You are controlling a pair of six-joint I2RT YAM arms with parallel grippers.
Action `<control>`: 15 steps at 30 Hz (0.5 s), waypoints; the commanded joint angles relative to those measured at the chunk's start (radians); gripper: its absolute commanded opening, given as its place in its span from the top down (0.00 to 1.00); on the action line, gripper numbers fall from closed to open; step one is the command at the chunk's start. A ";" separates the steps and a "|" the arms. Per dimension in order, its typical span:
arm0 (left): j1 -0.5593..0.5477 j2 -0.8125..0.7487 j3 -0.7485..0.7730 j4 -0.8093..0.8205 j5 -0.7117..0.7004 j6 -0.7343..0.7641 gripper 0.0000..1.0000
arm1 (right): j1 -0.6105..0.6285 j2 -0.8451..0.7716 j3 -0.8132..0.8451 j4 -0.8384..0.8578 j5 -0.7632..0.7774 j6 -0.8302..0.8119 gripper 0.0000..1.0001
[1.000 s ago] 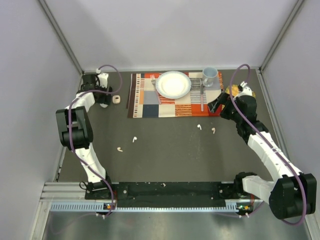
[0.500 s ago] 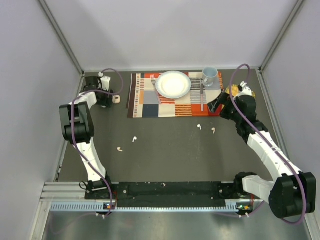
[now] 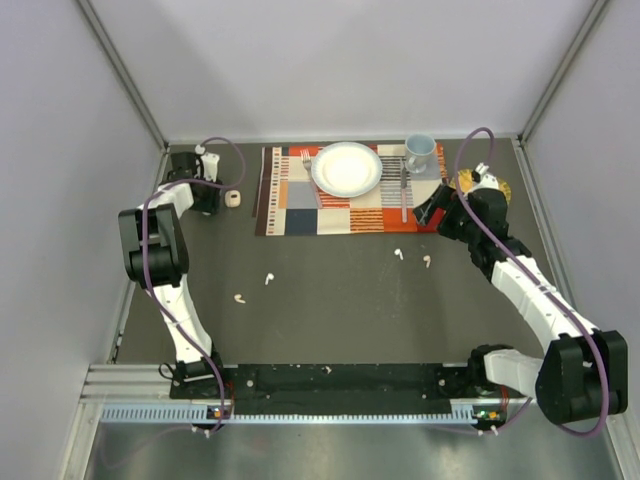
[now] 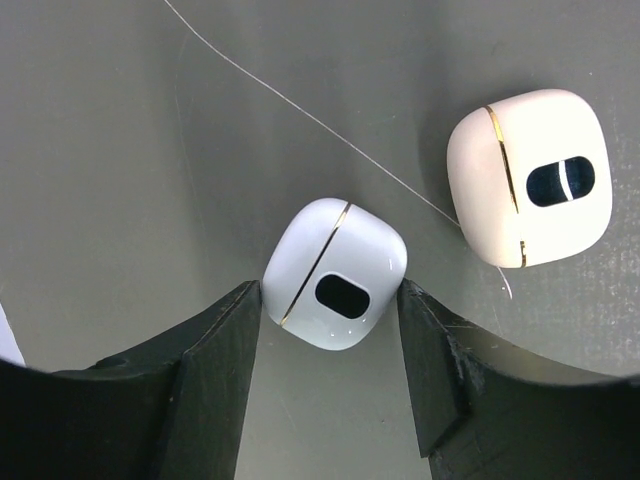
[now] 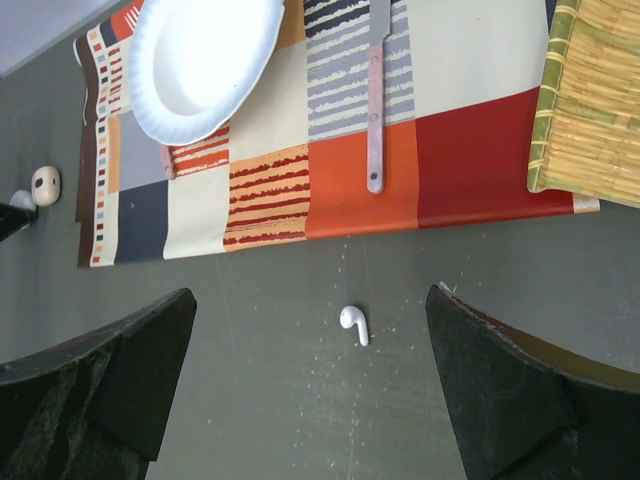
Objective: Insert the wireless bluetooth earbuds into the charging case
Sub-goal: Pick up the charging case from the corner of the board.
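Observation:
A white charging case (image 4: 335,272) lies shut on the dark table, a pale beige case (image 4: 528,178) just beyond it. My left gripper (image 4: 328,292) is open, its fingertips straddling the white case's near end, very close to its sides. In the top view the left gripper (image 3: 210,203) is at the far left beside the beige case (image 3: 233,198). A white earbud (image 3: 268,279) and a beige earbud (image 3: 238,297) lie mid-left, a white earbud (image 3: 398,254) and a beige one (image 3: 427,261) mid-right. My right gripper (image 3: 430,212) is open above the placemat's front right corner.
A patterned placemat (image 3: 300,205) at the back holds a white plate (image 3: 347,168), a fork (image 3: 307,160) and a knife (image 3: 404,195). A blue mug (image 3: 420,152) stands at its far right corner. A bamboo mat (image 5: 590,100) lies at the right. Walls enclose three sides.
My left arm has brought the gripper down by the cases. My right gripper has shifted slightly left. The earbuds have not moved.

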 commanded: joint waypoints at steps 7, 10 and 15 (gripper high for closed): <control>-0.005 -0.009 -0.017 0.007 -0.013 -0.003 0.62 | 0.010 -0.011 0.053 0.015 -0.007 0.014 0.01; -0.012 -0.024 -0.022 -0.005 -0.001 0.005 0.89 | 0.010 -0.016 0.053 0.011 -0.002 0.012 0.01; -0.015 -0.056 -0.011 -0.054 -0.021 -0.044 0.99 | 0.010 -0.021 0.051 0.011 -0.007 0.021 0.01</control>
